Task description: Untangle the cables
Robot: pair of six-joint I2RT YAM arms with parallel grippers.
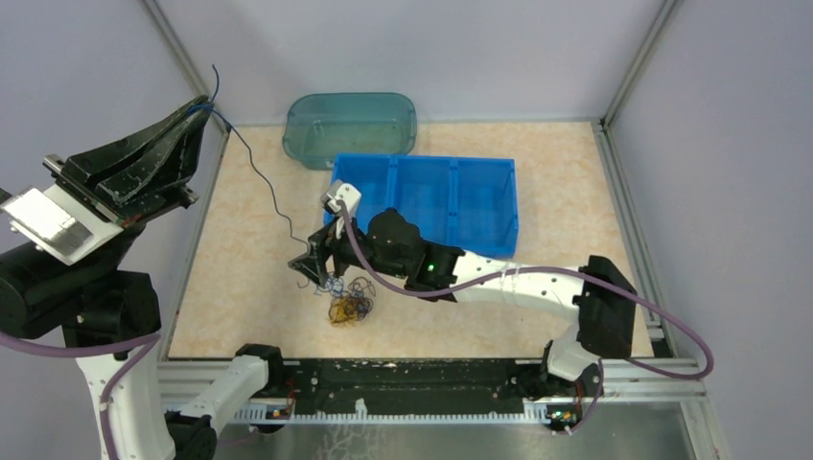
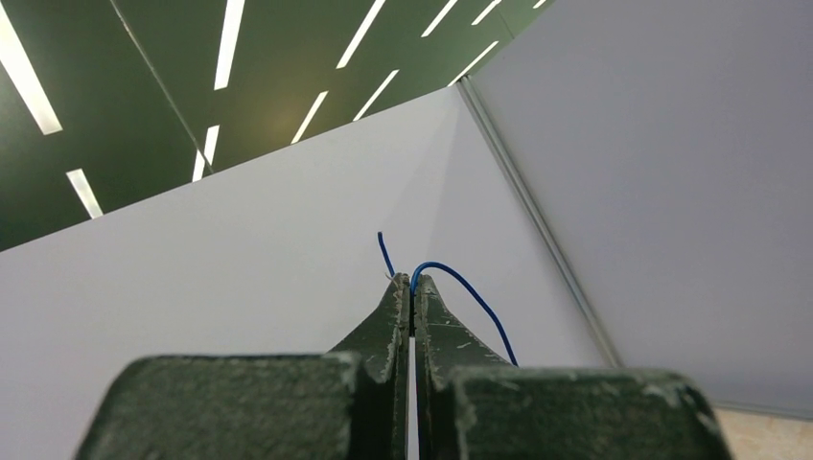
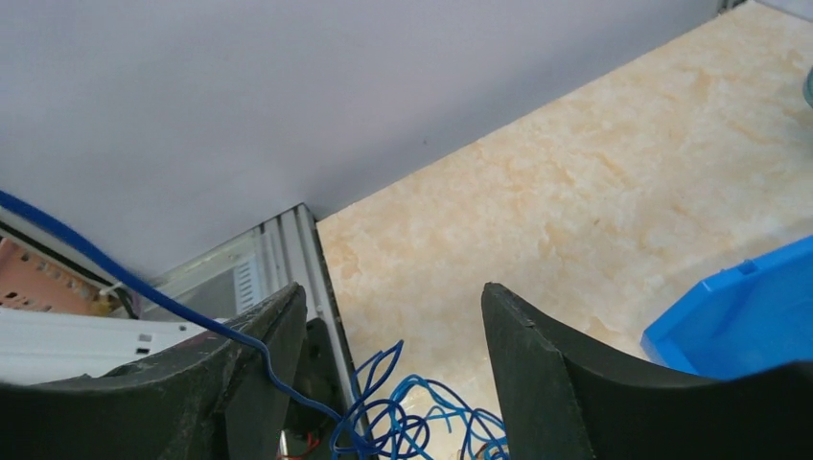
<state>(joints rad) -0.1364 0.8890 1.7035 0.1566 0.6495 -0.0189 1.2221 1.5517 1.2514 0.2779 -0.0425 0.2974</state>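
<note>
Tangle first: the cables (image 1: 350,302) lie clumped on the table just ahead of me, blue, black and yellow-orange loops knotted together. My right gripper (image 1: 312,268) hangs at the clump's left edge, fingers spread, gripping nothing. One blue wire (image 1: 259,177) climbs from there to my left gripper (image 2: 410,283), raised high, fingers pressed together on its end. If I pull up without pinning the clump, I judge the knot tightens or lifts whole, or the thin end slips free.

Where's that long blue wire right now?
In the overhead view, the blue wire is pinched in the raised left tool at upper left, slanting down to the tangled clump on the table by the open right tool.
</note>
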